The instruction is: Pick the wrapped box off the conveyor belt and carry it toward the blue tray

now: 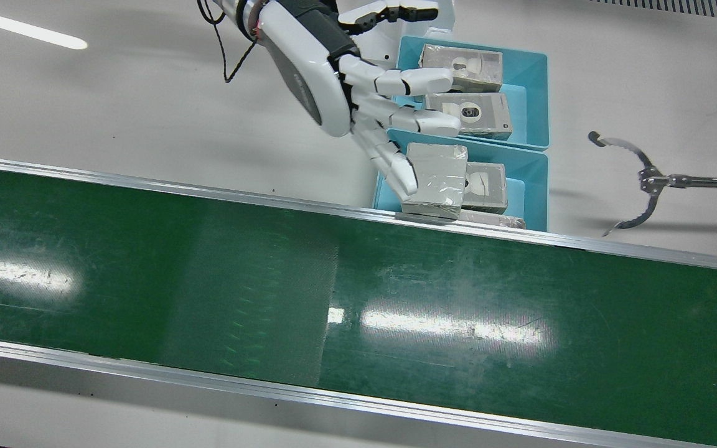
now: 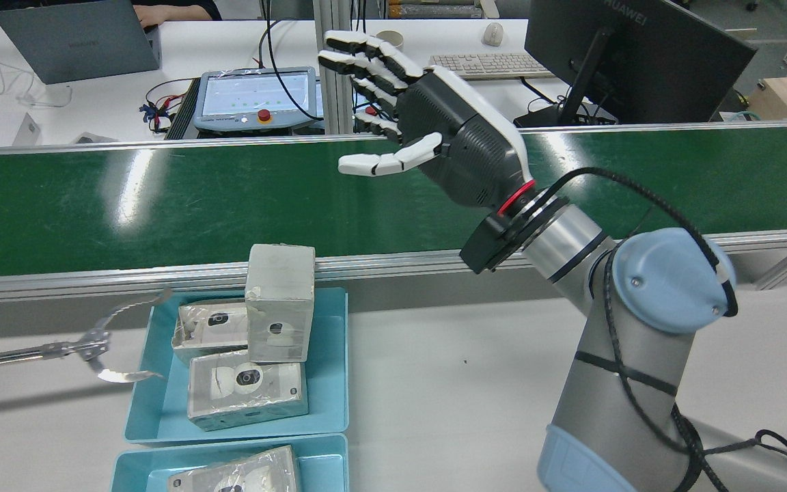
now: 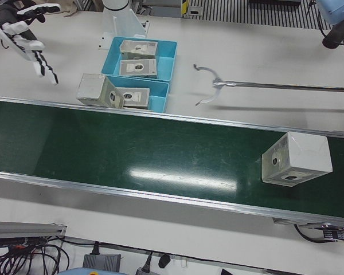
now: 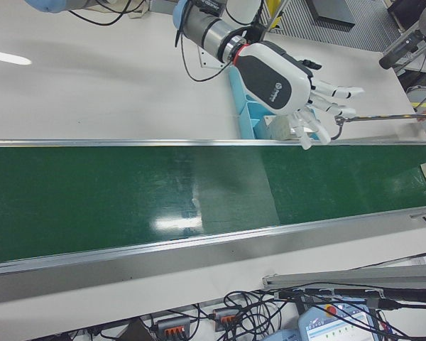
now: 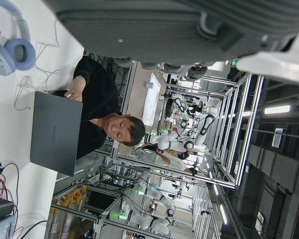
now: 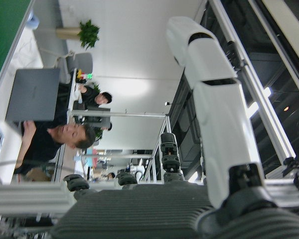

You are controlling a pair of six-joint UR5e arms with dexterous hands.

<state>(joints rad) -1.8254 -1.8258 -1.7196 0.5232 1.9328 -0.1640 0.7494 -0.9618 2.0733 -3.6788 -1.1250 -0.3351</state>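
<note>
A wrapped grey box point(image 1: 436, 180) point(image 2: 281, 301) point(image 3: 97, 90) stands tilted on the boxes in the blue tray point(image 1: 536, 186) point(image 2: 335, 383), leaning against the conveyor's rail. My right hand point(image 1: 333, 81) point(image 2: 434, 143) point(image 3: 23, 28) point(image 4: 284, 78) hangs open, fingers spread, raised above the belt's edge and apart from that box. It holds nothing. A second wrapped box point(image 3: 296, 159) rides on the green belt point(image 1: 209, 280) far toward my left side. Of my left hand, only the dark palm point(image 5: 164, 25), a blurred thumb and finger knuckles show, in its own view. Its fingers are open.
A second blue tray point(image 1: 536, 68) behind the first holds two wrapped boxes. A metal claw grabber on a rod point(image 1: 642, 180) point(image 2: 93, 345) hovers over the table beside the trays. Beyond the belt stand a monitor point(image 2: 632, 55), a pendant point(image 2: 257, 96) and a laptop point(image 2: 72, 37).
</note>
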